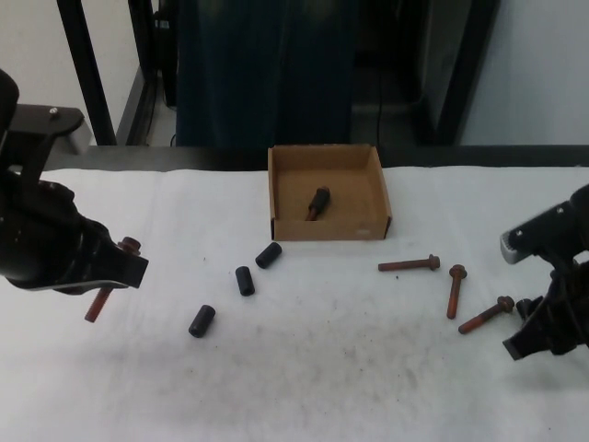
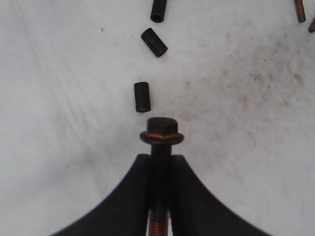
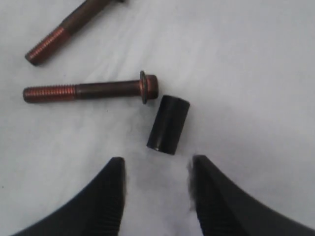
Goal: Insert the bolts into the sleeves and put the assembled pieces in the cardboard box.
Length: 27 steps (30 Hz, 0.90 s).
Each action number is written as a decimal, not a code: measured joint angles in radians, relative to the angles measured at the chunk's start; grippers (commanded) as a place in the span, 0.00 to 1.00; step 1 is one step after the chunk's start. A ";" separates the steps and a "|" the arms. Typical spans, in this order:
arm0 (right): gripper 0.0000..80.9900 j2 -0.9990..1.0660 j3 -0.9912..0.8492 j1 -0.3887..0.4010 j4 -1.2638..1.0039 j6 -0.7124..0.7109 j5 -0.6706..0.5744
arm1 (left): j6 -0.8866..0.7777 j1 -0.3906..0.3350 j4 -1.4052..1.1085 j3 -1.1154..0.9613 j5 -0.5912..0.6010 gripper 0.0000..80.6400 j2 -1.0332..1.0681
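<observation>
One bolt [image 2: 161, 133] pinched in left fingers [image 2: 132, 196]; right fingers [image 3: 110, 196] gape near a sleeve [image 3: 169, 125].

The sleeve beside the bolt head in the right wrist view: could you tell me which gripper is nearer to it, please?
Right. The right gripper is open with the sleeve just ahead of it; the left gripper, shut on a bolt, is far across the bench.

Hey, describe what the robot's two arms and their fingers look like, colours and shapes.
Both arms are bulky and black: the left arm and the right arm, which carries a silver-grey piece on its upper side. The left gripper and right gripper each have two matte black fingers that curve and taper to narrow tips; their inner edges look finely ribbed.
</observation>
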 measured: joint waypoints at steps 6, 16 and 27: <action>0.51 0.000 0.036 0.000 -0.063 0.004 0.000 | 0.000 0.000 0.000 0.000 0.000 0.01 0.000; 0.51 0.048 0.037 0.000 -0.158 -0.012 0.002 | 0.000 0.000 -0.009 0.000 0.000 0.01 0.000; 0.51 0.093 0.037 0.000 -0.205 -0.046 0.002 | 0.000 0.000 -0.015 0.000 0.000 0.01 0.000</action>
